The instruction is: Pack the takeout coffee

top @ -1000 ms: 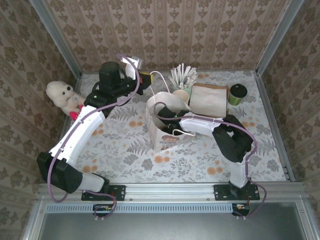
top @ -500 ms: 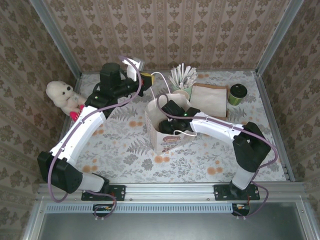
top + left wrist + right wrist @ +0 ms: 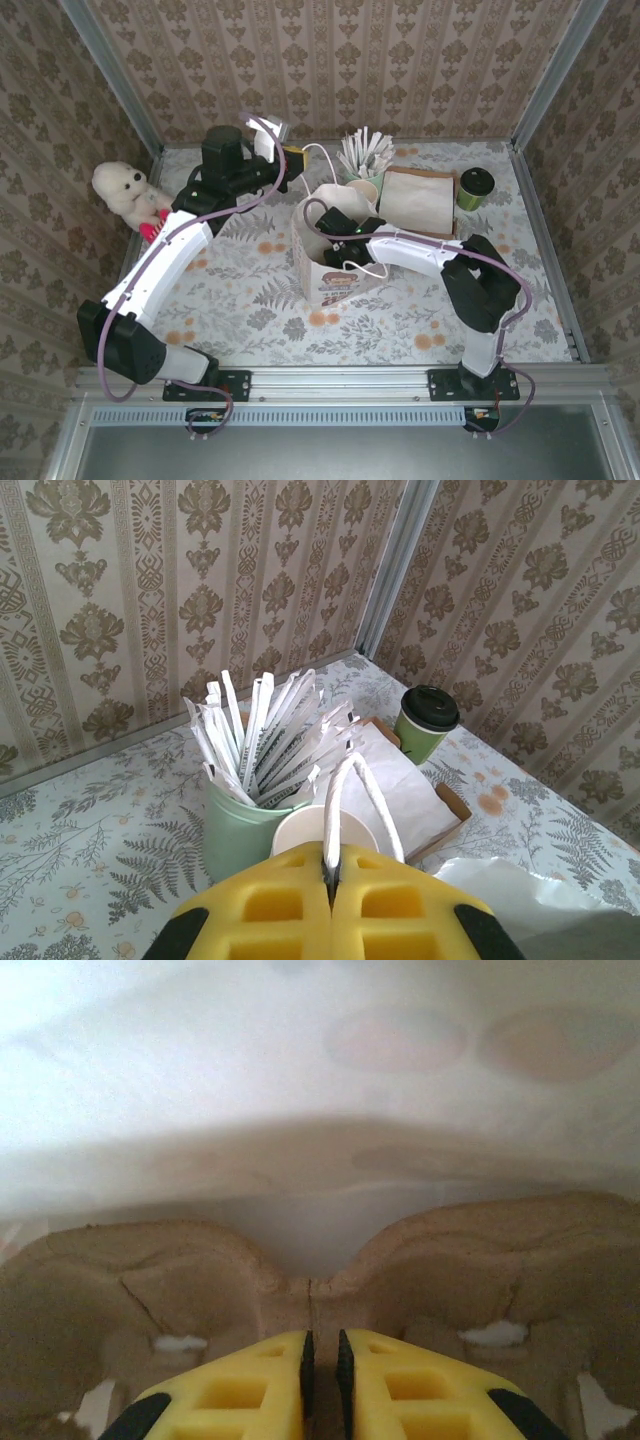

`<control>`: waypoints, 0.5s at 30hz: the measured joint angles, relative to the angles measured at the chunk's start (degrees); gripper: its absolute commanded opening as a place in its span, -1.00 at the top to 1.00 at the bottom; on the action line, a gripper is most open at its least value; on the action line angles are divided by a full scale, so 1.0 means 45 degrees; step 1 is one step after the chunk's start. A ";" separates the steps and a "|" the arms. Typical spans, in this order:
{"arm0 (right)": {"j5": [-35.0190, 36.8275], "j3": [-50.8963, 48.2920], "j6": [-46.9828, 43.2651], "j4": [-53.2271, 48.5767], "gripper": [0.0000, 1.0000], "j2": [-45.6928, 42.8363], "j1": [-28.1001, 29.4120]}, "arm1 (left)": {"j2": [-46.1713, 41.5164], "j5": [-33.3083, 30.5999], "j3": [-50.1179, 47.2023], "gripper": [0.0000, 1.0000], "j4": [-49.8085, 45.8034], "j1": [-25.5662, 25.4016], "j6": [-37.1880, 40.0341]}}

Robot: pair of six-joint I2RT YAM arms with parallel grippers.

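The takeout coffee (image 3: 475, 187), an olive-green cup with a black lid, stands at the back right of the table and is also in the left wrist view (image 3: 427, 720). Both grippers are away from it. My left gripper (image 3: 331, 865) is shut on the white cord handle (image 3: 352, 790) of the white paper bag (image 3: 322, 272) and holds it up at the back (image 3: 297, 158). My right gripper (image 3: 338, 236) reaches down inside the bag. There its yellow fingers (image 3: 322, 1345) are shut on the thin centre ridge of a brown pulp cup carrier (image 3: 150, 1280).
A mint cup of wrapped straws (image 3: 362, 158) and a cream paper cup (image 3: 362, 190) stand behind the bag. A white paper sheet on a cardboard tray (image 3: 418, 200) lies left of the coffee. A white plush toy (image 3: 125, 190) sits at the far left.
The right gripper's jaws have closed from wide apart onto the carrier's ridge, and the right arm has shifted a little inside the bag. The left arm holds still.
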 measured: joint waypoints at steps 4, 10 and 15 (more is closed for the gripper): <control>0.0622 0.0432 0.0005 -0.0335 0.53 0.0364 0.0170 | 0.0005 0.0000 0.0000 1.00 0.0000 0.0000 0.0000; 0.0476 0.0777 -0.0146 -0.1098 0.45 0.0340 0.0427 | 0.0015 0.0005 0.0000 1.00 0.0005 0.0000 0.0000; 0.0039 0.0753 -0.0223 -0.1273 0.41 0.0019 0.0495 | 0.0063 0.0000 0.0000 1.00 0.0010 0.0000 0.0107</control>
